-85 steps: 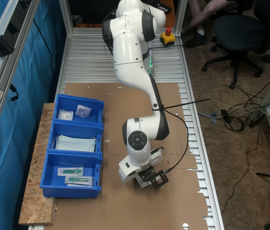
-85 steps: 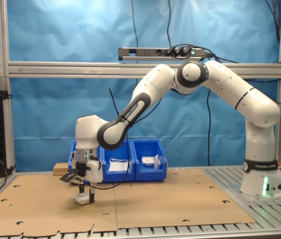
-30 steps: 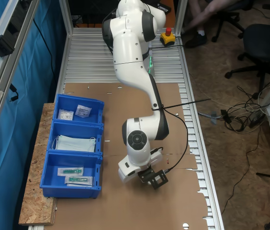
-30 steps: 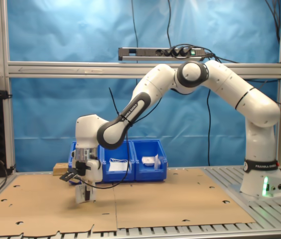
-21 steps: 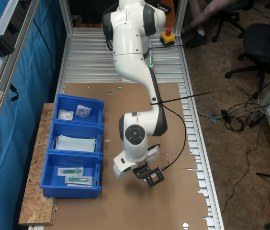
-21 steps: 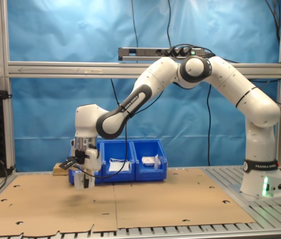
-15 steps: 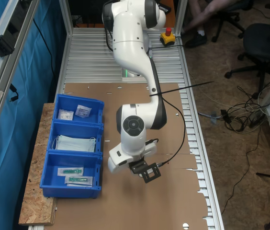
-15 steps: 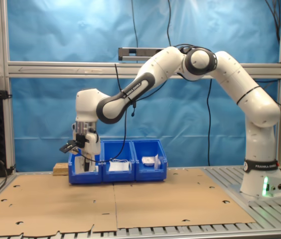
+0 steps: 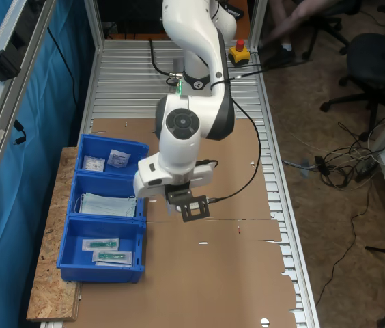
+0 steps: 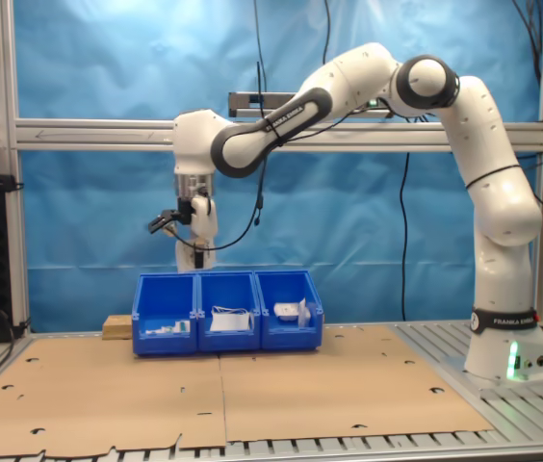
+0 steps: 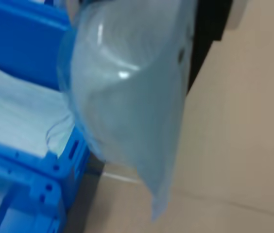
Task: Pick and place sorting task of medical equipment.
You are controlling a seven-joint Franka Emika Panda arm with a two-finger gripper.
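Note:
A pale, translucent sealed packet (image 11: 127, 97) hangs in front of the wrist camera and is pinched at its upper edge. In the second exterior view my gripper (image 10: 196, 252) is shut on this packet (image 10: 197, 260), holding it well above the row of three blue bins (image 10: 228, 327). In the first exterior view the arm's hand (image 9: 172, 179) hovers over the cardboard next to the middle bin's rim (image 9: 142, 205), and it covers the fingers. Two small white packets (image 9: 107, 160) lie in the far bin.
The middle bin holds pale blue face masks (image 9: 107, 203), and the near bin holds long clear wrappers with green-tipped items (image 9: 104, 244). Brown cardboard (image 9: 233, 273) covers the table. Office chairs (image 9: 377, 61) and cables stand on the floor at the first exterior view's right.
The arm has lifted the packet from low over the cardboard to high in the air. It has swung toward the blue bins, and the packet stays in the gripper.

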